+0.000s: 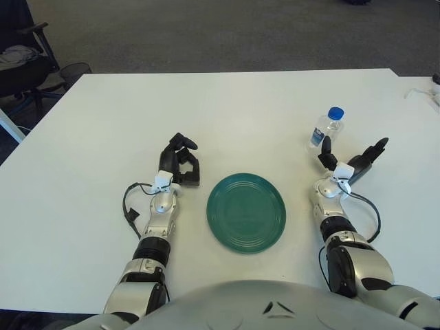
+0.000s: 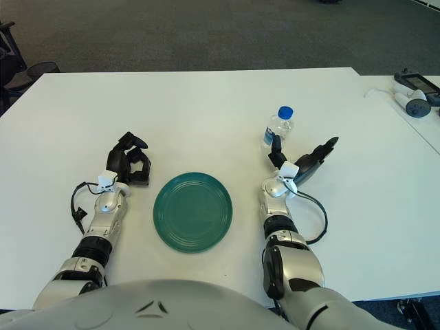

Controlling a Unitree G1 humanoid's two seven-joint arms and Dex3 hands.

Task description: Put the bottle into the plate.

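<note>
A white table (image 1: 240,103) fills most of the view, with grey carpet beyond its far edge and a dark chair (image 1: 17,62) off its far left corner. Nearest the robot, a green plate (image 1: 245,212) lies flat on the table between the two forearms. To the left of the plate shows the left hand (image 1: 181,162), its dark fingers curled in on themselves and holding nothing. To the right of the plate the right hand (image 1: 349,163) is raised at the wrist with its fingers (image 1: 375,149) spread wide, empty. Just beyond that hand stands the bottle (image 1: 325,128), upright, clear with a blue cap and a blue label, close to one fingertip but apart from it. The bottle is well outside the plate, off to its far right.
</note>
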